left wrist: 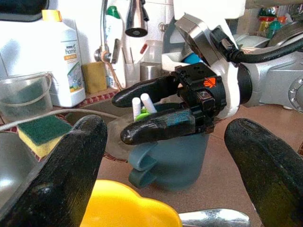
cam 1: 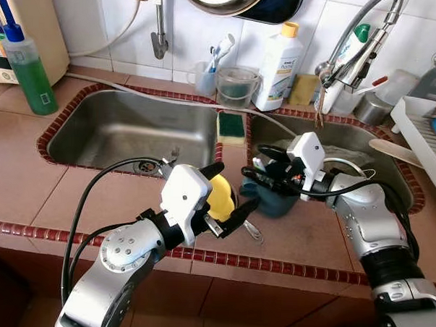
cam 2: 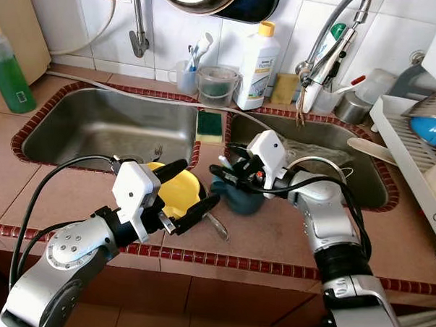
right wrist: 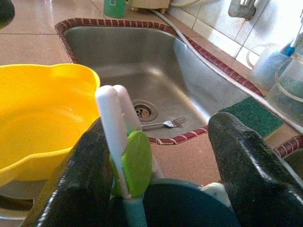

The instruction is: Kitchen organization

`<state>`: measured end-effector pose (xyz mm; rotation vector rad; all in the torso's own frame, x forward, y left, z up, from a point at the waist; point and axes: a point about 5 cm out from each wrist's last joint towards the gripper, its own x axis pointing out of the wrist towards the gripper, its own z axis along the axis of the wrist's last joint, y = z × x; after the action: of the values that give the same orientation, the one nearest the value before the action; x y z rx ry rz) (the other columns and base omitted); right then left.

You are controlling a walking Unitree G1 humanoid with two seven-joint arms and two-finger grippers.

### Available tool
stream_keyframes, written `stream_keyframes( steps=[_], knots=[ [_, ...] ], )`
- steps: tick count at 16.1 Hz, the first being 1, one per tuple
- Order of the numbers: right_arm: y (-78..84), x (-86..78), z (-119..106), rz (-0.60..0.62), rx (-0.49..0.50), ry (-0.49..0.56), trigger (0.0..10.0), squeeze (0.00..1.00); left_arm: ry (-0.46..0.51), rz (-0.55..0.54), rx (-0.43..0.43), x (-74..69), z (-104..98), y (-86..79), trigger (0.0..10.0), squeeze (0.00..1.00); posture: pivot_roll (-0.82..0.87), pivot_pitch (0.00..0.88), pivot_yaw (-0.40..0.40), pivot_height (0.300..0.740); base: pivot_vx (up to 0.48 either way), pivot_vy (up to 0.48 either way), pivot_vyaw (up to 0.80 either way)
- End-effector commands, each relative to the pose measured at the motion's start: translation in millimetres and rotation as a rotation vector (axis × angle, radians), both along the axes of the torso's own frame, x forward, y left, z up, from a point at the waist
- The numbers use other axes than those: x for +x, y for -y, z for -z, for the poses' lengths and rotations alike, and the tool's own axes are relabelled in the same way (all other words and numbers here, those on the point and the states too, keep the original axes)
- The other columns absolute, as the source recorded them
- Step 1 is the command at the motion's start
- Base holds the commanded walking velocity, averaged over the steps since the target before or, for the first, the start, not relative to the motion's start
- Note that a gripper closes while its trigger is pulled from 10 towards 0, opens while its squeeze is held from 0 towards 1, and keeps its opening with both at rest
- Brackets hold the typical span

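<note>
A dark teal mug (cam 1: 276, 201) stands on the tiled counter between the two sinks, with a white and green utensil (right wrist: 129, 161) upright in it. My right gripper (cam 1: 265, 167) hovers at the mug's rim, open, its fingers (left wrist: 156, 126) on either side of the white handles. Just left of the mug sits a yellow bowl (cam 2: 175, 190). My left gripper (cam 1: 228, 189) is open over the bowl's right side and points toward the mug, holding nothing.
A fork (right wrist: 163, 124) lies by the drain of the left sink (cam 1: 118, 130). A green and yellow sponge (cam 1: 231, 126) rests on the divider. A metal spoon (cam 1: 253, 230) lies beside the bowl. Bottles (cam 1: 279, 65), a faucet (cam 1: 353, 53) and a dish rack (cam 1: 429, 136) line the back and right.
</note>
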<state>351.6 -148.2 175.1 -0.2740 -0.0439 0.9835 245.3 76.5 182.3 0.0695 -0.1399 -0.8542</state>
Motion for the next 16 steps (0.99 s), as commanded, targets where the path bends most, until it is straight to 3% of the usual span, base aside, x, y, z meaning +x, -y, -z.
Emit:
stream_keyframes(
  steps=[1, 16],
  knots=[
    [2.0, 1.1, 0.9, -0.005, -0.004, -0.015, 0.0, 0.0, 0.009, -0.006, -0.001, -1.2, -2.9, -0.2, 10.0, 0.0, -0.07, 0.079, -0.084, 0.74, 0.0, 0.0, 0.0],
    [1.2, 4.9, -4.1, 0.0, 0.024, 0.012, 0.0, 0.0, 0.013, -0.001, 0.004, 0.4, -3.9, 0.5, 10.0, 0.0, -0.07, 0.06, -0.069, 0.74, 0.0, 0.0, 0.0]
  ],
)
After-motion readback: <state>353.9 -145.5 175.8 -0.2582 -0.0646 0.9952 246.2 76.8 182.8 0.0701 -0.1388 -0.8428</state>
